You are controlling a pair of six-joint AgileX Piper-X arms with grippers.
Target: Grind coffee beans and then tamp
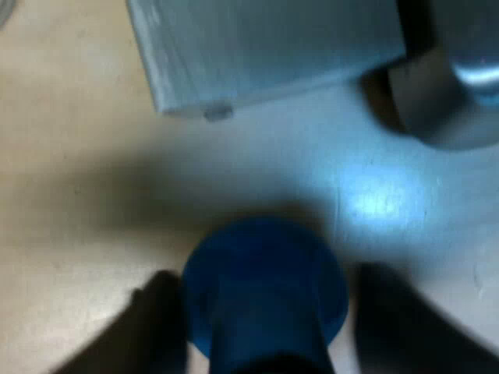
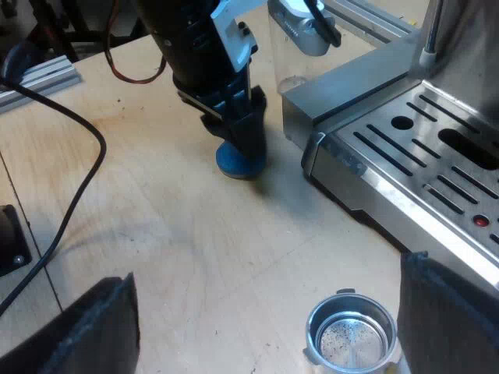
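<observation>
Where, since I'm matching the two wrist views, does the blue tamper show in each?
Left wrist view: blue tamper close up, over the wooden table, near the espresso machine base corner.
Right wrist view: blue tamper low at the table under the left gripper, beside the machine's drip tray.
Shared landmark: the espresso machine's base corner.

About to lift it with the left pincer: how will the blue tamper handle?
The blue tamper looks solid and rigid, so it shouldn't flex between the open left pincer. It stands on a wide round base, so it probably won't tip. Its smooth handle may slip; laid sideways, it would likely roll.
</observation>
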